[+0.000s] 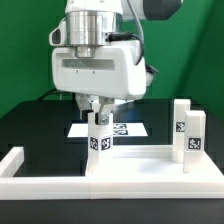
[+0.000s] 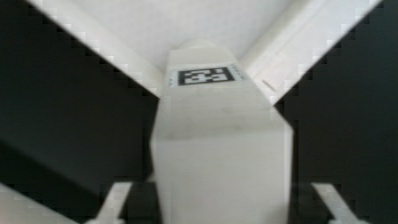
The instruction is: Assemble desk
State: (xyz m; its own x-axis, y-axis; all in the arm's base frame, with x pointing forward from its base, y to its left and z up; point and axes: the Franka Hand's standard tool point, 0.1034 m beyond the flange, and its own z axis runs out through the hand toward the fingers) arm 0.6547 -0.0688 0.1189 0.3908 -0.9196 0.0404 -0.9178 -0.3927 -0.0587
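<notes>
The white desk panel lies flat at the front, and its raised rims show in the wrist view. One white leg post with a tag stands upright at the panel's near corner on the exterior view's left. It fills the middle of the wrist view, tag at its far end. My gripper is straight above this post and straddles its top. Its fingers stand apart, with a dark gap on each side of the post. Two more leg posts stand upright on the panel's right side.
The marker board lies on the black table behind the held-over post. The long low white L-shaped border rail runs along the exterior view's left and front, against the panel. A green backdrop stands behind.
</notes>
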